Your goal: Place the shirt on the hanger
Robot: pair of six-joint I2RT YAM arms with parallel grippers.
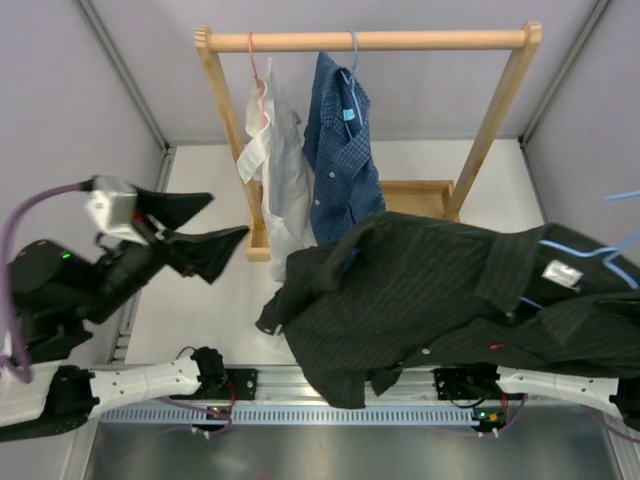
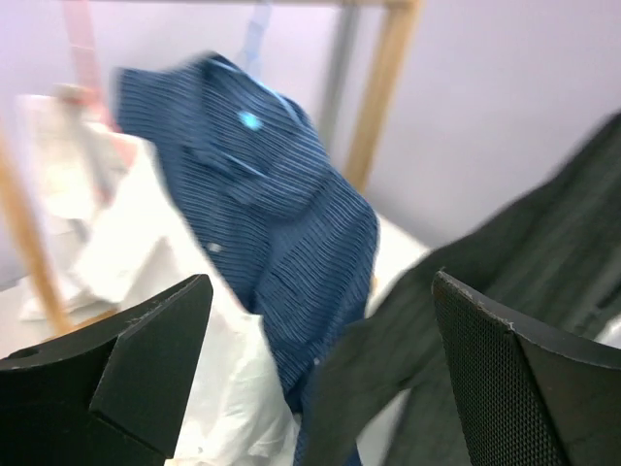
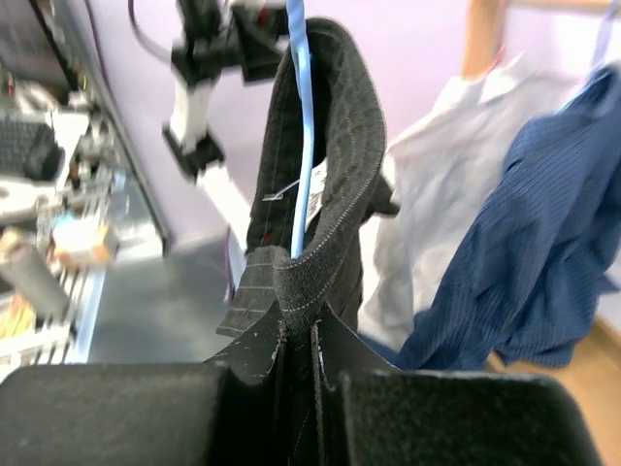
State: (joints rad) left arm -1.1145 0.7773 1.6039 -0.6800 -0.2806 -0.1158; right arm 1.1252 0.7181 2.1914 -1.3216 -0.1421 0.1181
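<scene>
the left claw [image 1: 230, 214] is wide apart; the shirt [image 1: 420, 290] lies at its 3 o'clock, stretched 9 to 3. the right claw [image 3: 310, 398] pinches it, hanger [image 3: 299, 146] inside.

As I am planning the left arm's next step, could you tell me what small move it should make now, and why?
Probably move the open, empty left gripper rightward toward the nearest loose edge of the shirt. The right gripper is shut on the collar with the hanger threaded inside it, but the rest of the shirt drapes loose, held by nothing else.
</scene>
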